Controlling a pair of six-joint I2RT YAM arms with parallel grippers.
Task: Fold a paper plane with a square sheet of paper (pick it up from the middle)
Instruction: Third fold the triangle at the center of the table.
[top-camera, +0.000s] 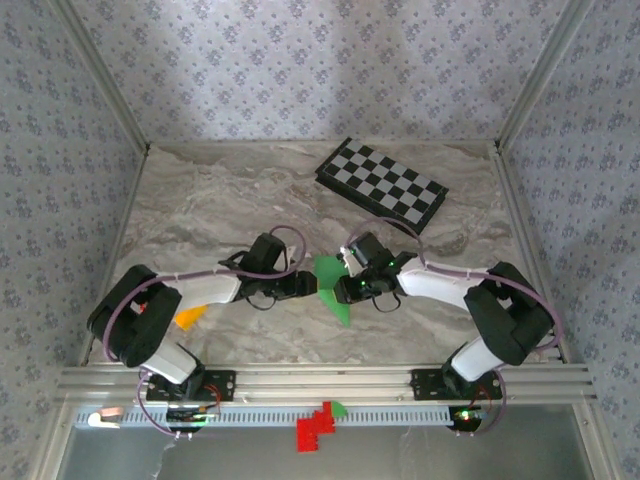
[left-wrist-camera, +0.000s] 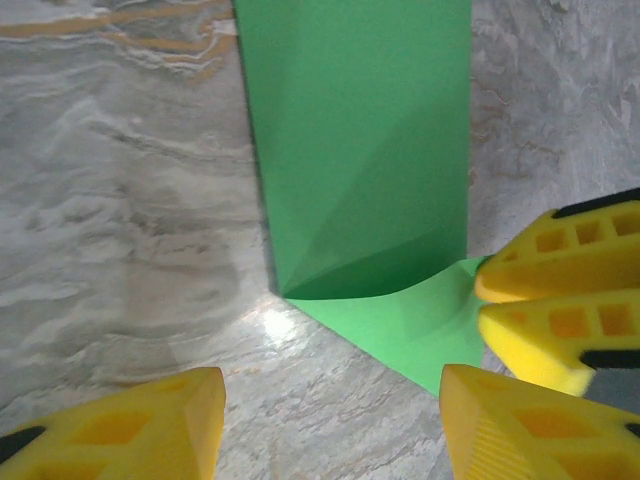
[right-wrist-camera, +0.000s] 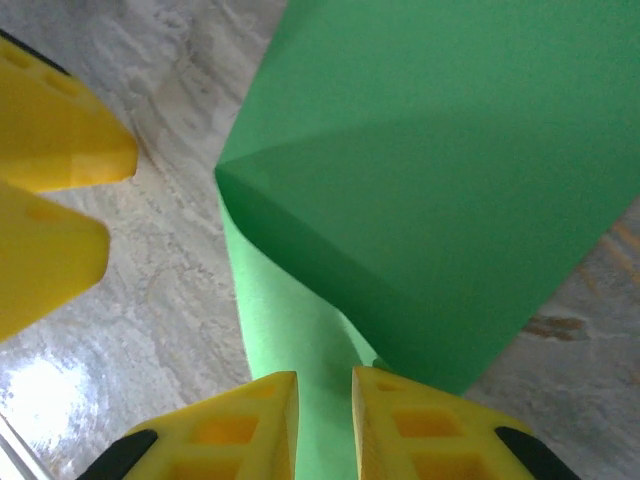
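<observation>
Folded bright green paper sheet (left-wrist-camera: 360, 150) on marble table (left-wrist-camera: 120, 200), my left gripper (left-wrist-camera: 330, 400) wide, right gripper (right-wrist-camera: 322, 385) narrow astride its edge, hold unclear.

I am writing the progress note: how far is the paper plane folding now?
Done: the green paper carries a diagonal crease and one flap stands up. Under way: the right gripper is closing on its edge; the left gripper is open nearby. Remaining: no pointed dart yet.
</observation>
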